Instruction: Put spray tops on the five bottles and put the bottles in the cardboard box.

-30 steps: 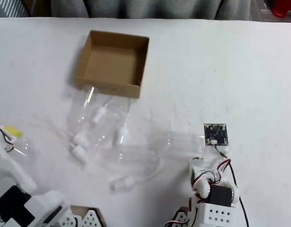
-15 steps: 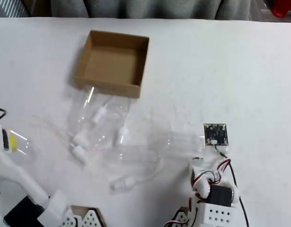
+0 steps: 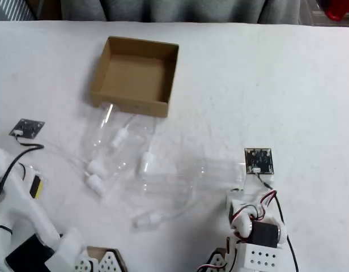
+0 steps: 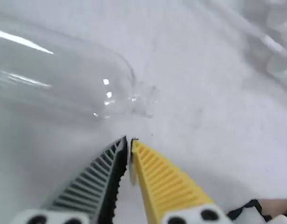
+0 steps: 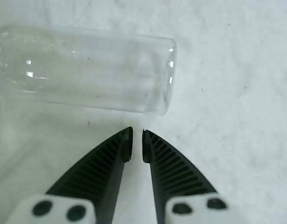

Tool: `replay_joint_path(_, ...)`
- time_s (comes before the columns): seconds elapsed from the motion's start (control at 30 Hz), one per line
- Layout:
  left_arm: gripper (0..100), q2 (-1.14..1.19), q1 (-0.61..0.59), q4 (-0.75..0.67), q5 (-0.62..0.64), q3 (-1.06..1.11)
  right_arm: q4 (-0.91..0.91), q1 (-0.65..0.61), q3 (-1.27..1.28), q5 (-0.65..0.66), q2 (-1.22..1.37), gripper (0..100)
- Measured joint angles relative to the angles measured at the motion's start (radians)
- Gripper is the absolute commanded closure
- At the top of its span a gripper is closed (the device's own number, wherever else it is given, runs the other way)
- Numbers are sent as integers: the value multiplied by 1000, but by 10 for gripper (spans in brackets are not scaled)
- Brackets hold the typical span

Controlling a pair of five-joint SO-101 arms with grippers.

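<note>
Bottles (image 3: pixel 120 150) lying in a clear heap on the table (image 3: pixel 265 85), just in front of the cardboard box (image 3: pixel 135 76); left gripper (image 4: pixel 130 142) pinched together near one bottle's neck (image 4: pixel 141 95); right gripper (image 5: pixel 136 140) all but closed, a hair of gap, beside another bottle's base (image 5: pixel 167 77).

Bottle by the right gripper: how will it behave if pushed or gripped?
Bottle lies on its side, a smooth cylinder: likely rolls when nudged. Clear and empty: probably light, may flex or slip in the right gripper.
</note>
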Motion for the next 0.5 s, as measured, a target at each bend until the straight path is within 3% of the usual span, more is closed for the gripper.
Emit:
replay_joint_path(0.3,979,0,55,-272,-2,144,0,0,0,0,0,984)
replay_joint_path(0.5,978,0,129,-347,-2,186,0,0,0,0,0,984)
